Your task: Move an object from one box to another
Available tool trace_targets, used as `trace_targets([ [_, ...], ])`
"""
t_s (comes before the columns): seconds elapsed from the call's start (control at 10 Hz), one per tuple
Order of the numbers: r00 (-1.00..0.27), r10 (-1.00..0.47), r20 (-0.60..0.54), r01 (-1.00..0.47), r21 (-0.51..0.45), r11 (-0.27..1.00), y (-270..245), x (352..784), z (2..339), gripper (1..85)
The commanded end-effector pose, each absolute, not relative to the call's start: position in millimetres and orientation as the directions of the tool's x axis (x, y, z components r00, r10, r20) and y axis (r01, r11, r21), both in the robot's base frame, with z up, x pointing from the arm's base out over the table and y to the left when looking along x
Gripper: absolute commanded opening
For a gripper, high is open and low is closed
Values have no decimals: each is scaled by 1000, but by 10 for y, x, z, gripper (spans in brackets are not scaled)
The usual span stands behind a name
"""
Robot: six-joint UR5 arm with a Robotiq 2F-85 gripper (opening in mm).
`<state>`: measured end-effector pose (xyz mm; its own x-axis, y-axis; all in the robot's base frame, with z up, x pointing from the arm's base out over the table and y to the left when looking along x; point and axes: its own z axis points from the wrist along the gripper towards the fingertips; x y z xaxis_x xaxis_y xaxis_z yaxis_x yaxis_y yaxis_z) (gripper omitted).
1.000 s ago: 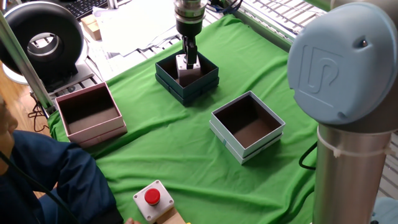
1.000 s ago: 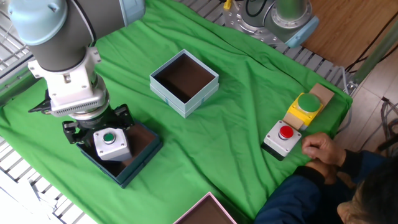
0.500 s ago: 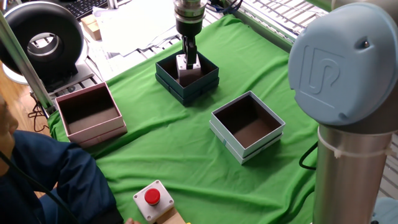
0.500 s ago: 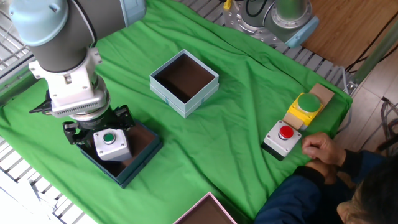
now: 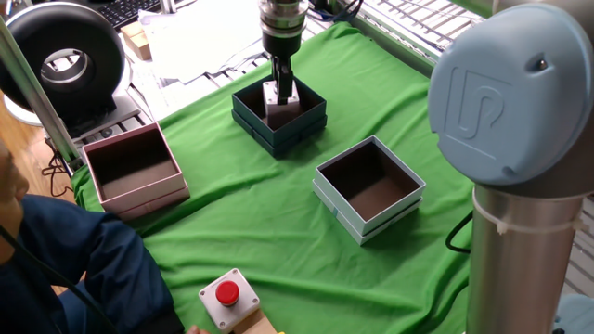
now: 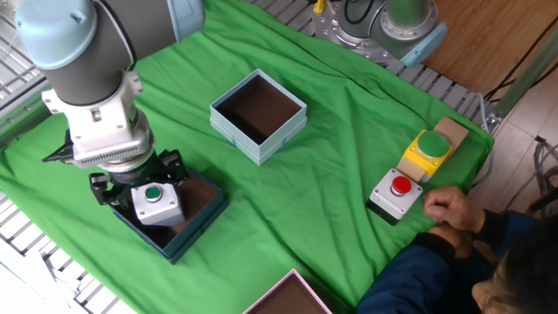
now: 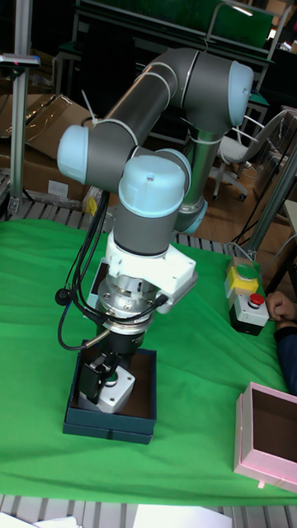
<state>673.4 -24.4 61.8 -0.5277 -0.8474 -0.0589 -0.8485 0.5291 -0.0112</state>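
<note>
Because the task calls for lifting it out, the green-button switch housing (image 6: 156,202) sits inside the dark teal box (image 6: 197,223), and the gripper (image 6: 139,179) is lowered straight down over it.

- Gripper state: the fingers (image 5: 283,82) stand either side of the housing's grey body and look to be against its flanks; yet it is open around the housing, not clenched on it. The tall fixed view shows the same: gripper (image 7: 106,375) low in the box, housing (image 7: 116,389) beside the fingers.
- Housing position: inside the teal box (image 5: 278,121), towards one wall, apparently still resting on the brown floor. The green button faces up and is unobstructed.
- Destination: pale blue-white box (image 6: 258,117), open-topped with nothing in it, well apart from the teal box on the green cloth (image 6: 305,192).
- Edges: the teal walls rise around the lower part of the housing, so a vertical lift is needed before any sideways travel; the destination's rim must likewise be cleared.
- Open room: bare cloth lies between the two boxes.
- Bystanders: pink box (image 5: 135,170), red-button unit (image 6: 395,193), yellow unit (image 6: 426,152) and a person's hand (image 6: 449,208), all well off that route.
</note>
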Motion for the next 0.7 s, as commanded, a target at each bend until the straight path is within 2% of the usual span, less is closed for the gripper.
trace_targets([
  [0.0,-536,-840,-82,-843,-10,538,-240,6767,550,803],
  [0.4,-536,-840,-82,-843,-12,539,-268,6756,553,807],
  [0.5,-538,-838,-87,-840,-21,542,-267,6792,513,790],
  [0.6,-562,-823,-83,-824,-29,566,-288,6805,465,707],
])
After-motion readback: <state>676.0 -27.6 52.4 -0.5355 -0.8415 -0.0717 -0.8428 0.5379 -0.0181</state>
